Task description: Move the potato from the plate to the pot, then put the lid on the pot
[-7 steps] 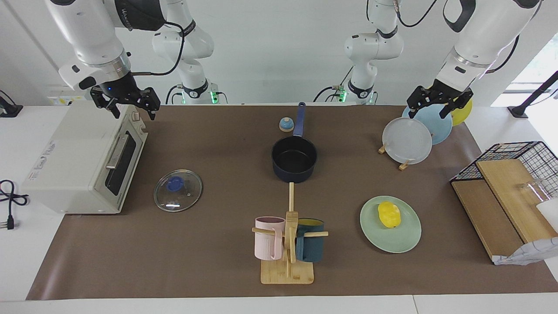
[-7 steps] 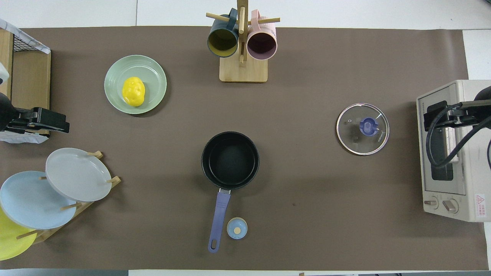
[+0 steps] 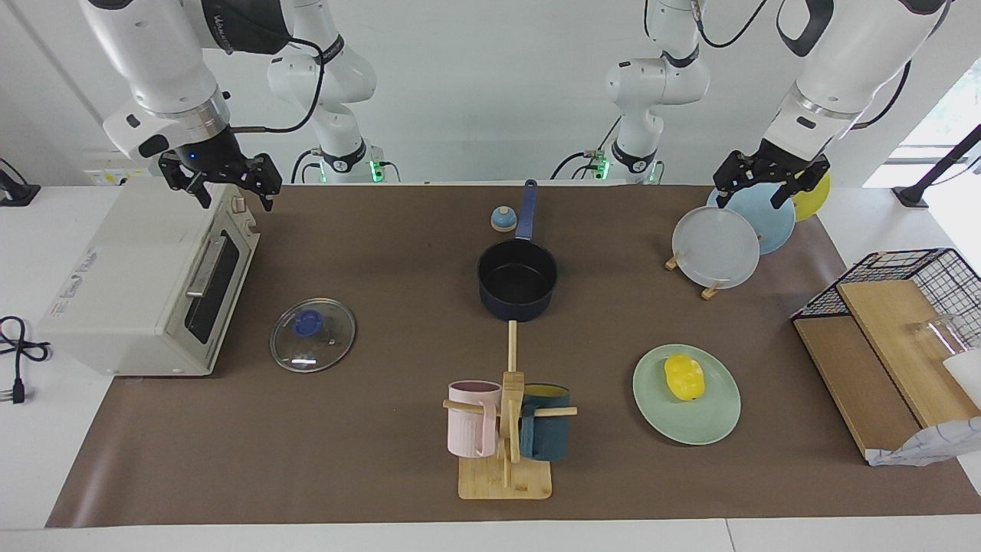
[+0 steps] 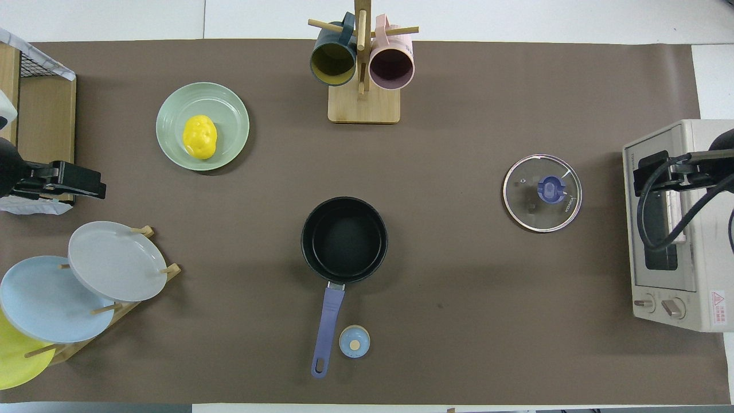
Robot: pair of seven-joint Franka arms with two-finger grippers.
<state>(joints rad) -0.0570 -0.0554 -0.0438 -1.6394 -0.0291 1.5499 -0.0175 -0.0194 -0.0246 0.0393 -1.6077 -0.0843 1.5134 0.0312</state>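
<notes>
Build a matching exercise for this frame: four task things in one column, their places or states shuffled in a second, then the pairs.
Things:
1. small yellow lumpy potato
2. dark navy saucepan with long blue handle
3. round clear glass lid with blue knob
4. left gripper

Places or states:
A. flat on the mat in front of the white toaster oven
B. empty, uncovered, mid-table
C. open, over the plate rack
D. on the pale mint-green plate

Pairs: 1-D, 2-B, 3-A, 4-C

Left gripper (image 3: 761, 182) still at the same height over the plate rack (image 3: 720, 244).
</notes>
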